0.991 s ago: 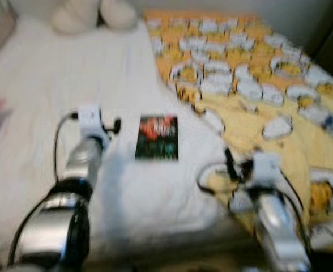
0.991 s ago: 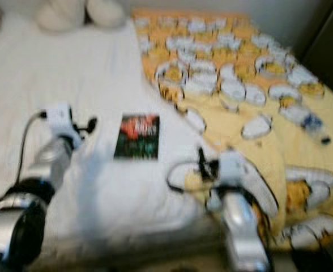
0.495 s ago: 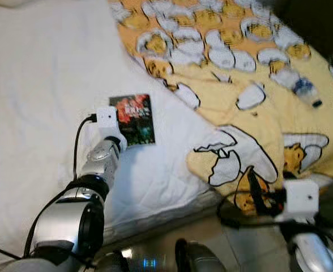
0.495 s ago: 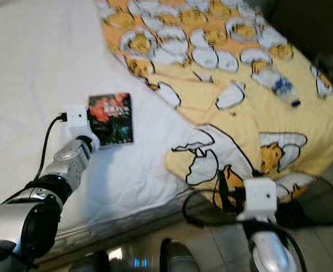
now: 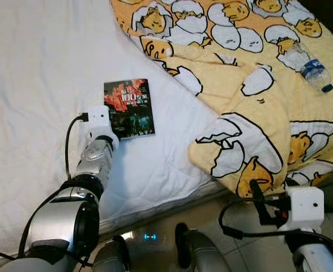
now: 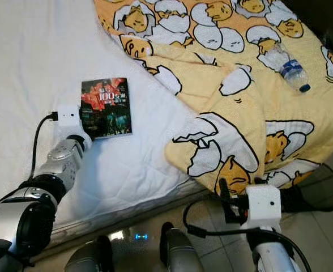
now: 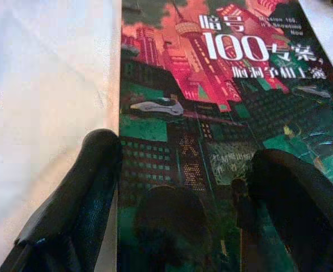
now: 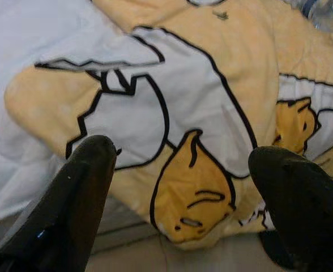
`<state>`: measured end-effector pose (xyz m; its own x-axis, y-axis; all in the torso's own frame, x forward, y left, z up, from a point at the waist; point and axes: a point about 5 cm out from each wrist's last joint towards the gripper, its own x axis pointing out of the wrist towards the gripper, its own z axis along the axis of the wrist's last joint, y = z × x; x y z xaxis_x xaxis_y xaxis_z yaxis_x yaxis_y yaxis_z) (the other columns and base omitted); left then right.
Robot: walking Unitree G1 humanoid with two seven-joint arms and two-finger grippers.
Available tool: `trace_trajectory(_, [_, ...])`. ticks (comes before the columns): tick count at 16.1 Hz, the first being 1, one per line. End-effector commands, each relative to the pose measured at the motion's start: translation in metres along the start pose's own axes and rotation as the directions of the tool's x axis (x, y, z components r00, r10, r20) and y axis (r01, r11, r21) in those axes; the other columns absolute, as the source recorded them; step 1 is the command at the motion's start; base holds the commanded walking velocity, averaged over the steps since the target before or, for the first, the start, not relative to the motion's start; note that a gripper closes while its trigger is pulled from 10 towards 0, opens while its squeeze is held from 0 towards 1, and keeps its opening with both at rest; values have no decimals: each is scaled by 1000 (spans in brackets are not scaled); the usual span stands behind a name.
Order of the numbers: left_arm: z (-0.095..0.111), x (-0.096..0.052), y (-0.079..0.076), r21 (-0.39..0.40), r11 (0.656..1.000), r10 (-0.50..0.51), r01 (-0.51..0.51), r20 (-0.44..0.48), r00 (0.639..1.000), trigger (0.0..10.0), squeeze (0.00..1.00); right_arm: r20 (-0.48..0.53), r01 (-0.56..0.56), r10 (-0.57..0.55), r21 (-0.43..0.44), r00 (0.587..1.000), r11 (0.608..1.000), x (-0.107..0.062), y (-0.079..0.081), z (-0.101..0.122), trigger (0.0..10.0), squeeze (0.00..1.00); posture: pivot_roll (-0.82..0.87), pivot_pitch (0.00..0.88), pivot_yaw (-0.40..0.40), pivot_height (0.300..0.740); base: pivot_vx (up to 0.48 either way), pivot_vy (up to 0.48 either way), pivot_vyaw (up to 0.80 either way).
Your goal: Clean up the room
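1 book (image 5: pixel 129 108), red-and-green city cover, flat on white bed (image 5: pixel 36 85)

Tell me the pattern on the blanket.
Yellow blanket printed with cartoon egg-yolk figures in white cracked shells; clearest in the right eye view.

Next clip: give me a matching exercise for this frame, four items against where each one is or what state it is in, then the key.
Column one:
1. book
2. water bottle
3. left tool
4. right tool

Column two:
A. lying on the yellow egg-print blanket
B. open, off the bed's edge, facing the blanket's hanging corner
C. flat on the white sheet, cover up
D. open, at the book's near end

Pairs: 1-C, 2-A, 3-D, 4-B
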<state>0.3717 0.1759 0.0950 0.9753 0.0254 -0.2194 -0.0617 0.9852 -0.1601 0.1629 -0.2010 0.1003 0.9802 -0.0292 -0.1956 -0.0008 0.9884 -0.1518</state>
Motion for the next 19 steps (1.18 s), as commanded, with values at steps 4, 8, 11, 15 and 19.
trace_trajectory(4, [-15, -3, -18, -123, 985, -124, 119, -34, 992, 7843, 0, -17, 5, -6, -11, 1000, 1000, -1, -4, 3, 10000, 0, -373, 310, -60, 740, 0, 0, 0])
trace_trajectory(8, [-30, -6, -21, -275, 955, -139, 106, -103, 985, 0, 0, -16, -1, 1, -14, 1000, 1000, 1, -4, 5, 10000, 0, -375, 311, -66, 740, 0, 0, 0])
trace_trajectory(11, [-42, -10, -23, -381, 921, -140, 79, -135, 981, 0, 0, -28, -1, 0, -19, 1000, 1000, -1, -6, 3, 10000, 0, -379, 310, -65, 740, 0, 0, 0])
trace_trajectory(15, [-40, -10, -29, -517, 850, -165, 101, -80, 983, 0, 0, -31, 0, -1, -17, 1000, 1000, 1, -5, 2, 10000, 0, -379, 305, -65, 740, 0, 0, 0])
trace_trajectory(19, [-36, -9, -37, -435, 884, -212, 172, -44, 976, 0, 0, -31, 4, -5, -20, 1000, 1000, 3, -8, 2, 10000, 0, -377, 296, -70, 740, 0, 0, 0])
